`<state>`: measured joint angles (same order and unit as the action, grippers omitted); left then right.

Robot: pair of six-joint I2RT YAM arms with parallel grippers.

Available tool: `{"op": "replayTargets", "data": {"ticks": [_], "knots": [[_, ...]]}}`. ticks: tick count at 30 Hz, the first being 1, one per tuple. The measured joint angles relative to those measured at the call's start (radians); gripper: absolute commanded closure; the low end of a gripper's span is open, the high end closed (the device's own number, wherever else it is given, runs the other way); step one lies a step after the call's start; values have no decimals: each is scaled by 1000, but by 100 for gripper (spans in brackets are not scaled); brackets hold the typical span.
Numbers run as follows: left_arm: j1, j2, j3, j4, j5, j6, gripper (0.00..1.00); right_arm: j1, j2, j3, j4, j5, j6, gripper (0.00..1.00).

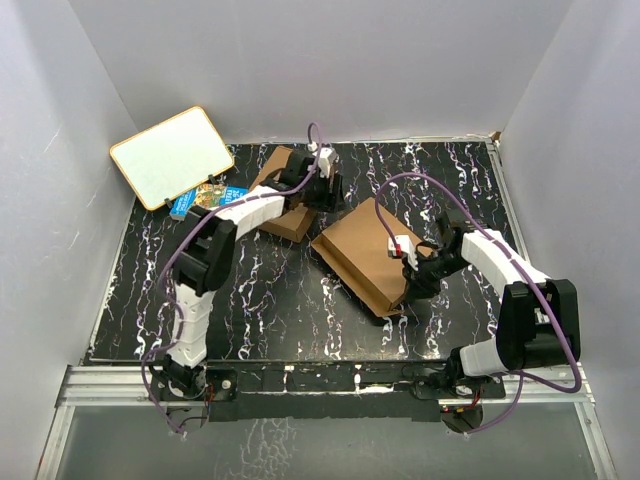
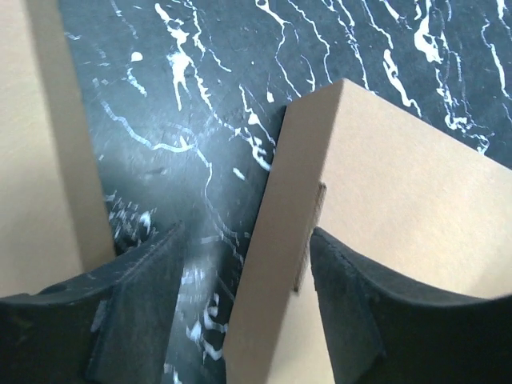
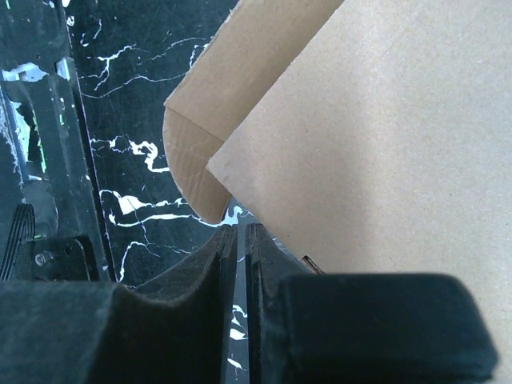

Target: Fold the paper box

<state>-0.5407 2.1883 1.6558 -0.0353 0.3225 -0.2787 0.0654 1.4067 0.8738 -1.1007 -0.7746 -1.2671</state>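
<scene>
Right gripper [image 1: 416, 272] pinched almost closed (nothing visible between) at paper box [image 1: 360, 255] lower-right edge; left gripper [image 1: 323, 192] released, upper centre.

Place: a robotics lab test cell.
Enclosure: plain white walls [image 1: 300, 60] close in a black marbled tabletop [image 1: 270, 300].
Machines: left arm [image 1: 205, 260] and right arm [image 1: 500, 258] bolted to a metal rail [image 1: 110, 388], purple cables [image 1: 405, 176] exposed.
Prop: paper box [image 1: 365, 262].
</scene>
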Motion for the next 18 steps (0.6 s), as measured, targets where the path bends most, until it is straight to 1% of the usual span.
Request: {"op": "replayTargets", "data": {"ticks": [4,9,14,18], "knots": [[15,-181,-145,45,-39,23,23,0,0,0,-9,-17,-10,82],[40,-467,-349,164,-64,35,4,0,-10,2,-28,-23,-14,79],[59,-711,-568,326,-37,7,3,-10,-40,28,-47,-31,-8,74],[61,-812,-739,433,35,-66,3,-44,-64,71,-48,-56,23,70]]}}
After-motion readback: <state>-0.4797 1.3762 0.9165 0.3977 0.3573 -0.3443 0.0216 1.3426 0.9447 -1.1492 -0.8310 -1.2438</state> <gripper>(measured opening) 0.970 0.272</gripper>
